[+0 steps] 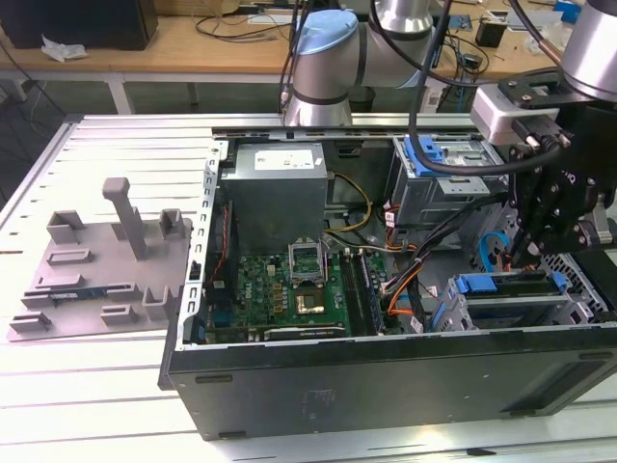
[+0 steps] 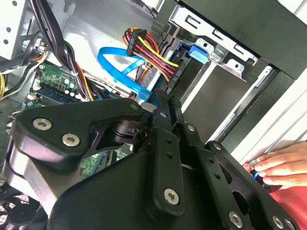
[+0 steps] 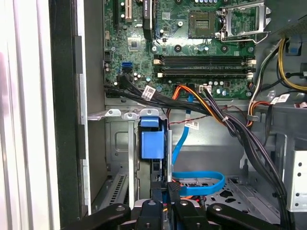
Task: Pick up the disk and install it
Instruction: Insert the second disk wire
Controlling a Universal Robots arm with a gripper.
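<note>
End effector [image 1: 528, 253] poised over the drive cage [image 1: 521, 299] — fingers pressed together on the blue cable's plug, beside the disk in its slot.

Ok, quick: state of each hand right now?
Robot hand: at the disk in the drive bay; closed on the blue cable's plug.
Person's hand: resting beside the computer case.
</note>
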